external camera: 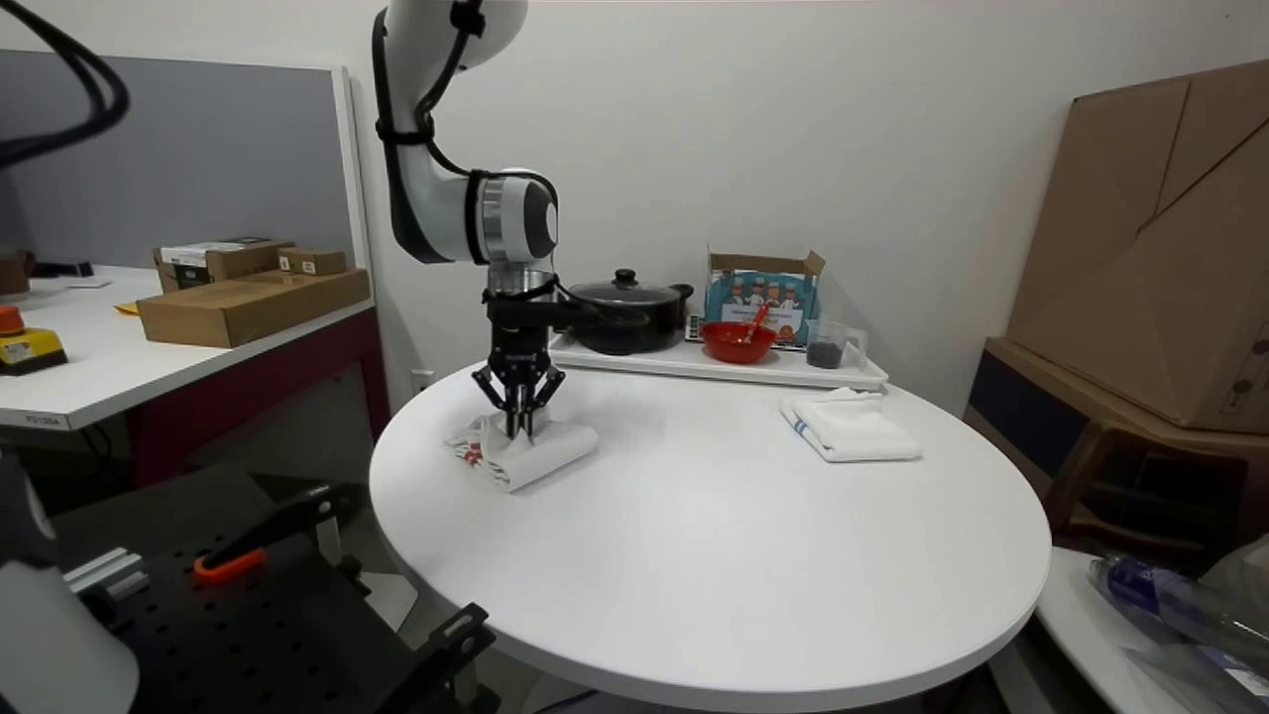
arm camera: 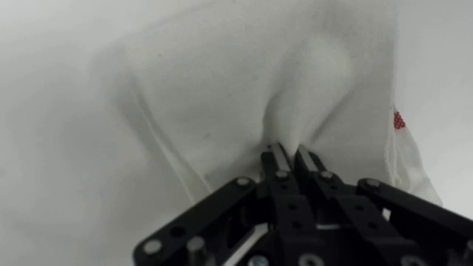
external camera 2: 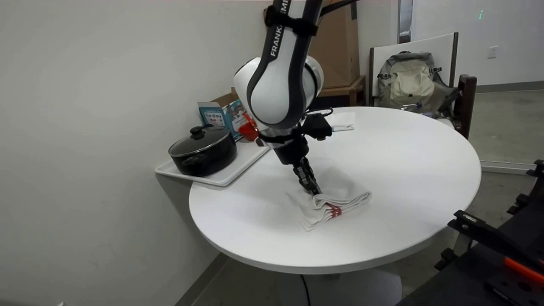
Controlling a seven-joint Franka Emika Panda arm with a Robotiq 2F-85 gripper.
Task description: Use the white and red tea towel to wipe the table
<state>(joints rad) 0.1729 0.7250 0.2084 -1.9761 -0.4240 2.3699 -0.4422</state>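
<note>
The white and red tea towel (external camera: 545, 458) lies bunched and partly folded over on the white round table (external camera: 734, 575), with its red marking at one edge. It also shows in an exterior view (external camera 2: 307, 212) and in the wrist view (arm camera: 207, 92). My gripper (external camera: 518, 426) points down at the towel, and in an exterior view (external camera 2: 315, 192) its tips reach into the cloth. In the wrist view the fingers (arm camera: 292, 151) are shut on a pinched fold of the towel. The towel rests on the table (external camera 2: 408, 170) near its edge. The fingertips' lower ends are hidden by cloth.
A white tray (external camera: 634, 359) at the table's back edge holds a black lidded pot (external camera: 630, 322), a red bowl (external camera: 734, 342), a cup (external camera: 825, 347) and an opened box (external camera: 761, 297). A flatter white cloth with a blue stripe (external camera: 858, 434) lies across the table.
</note>
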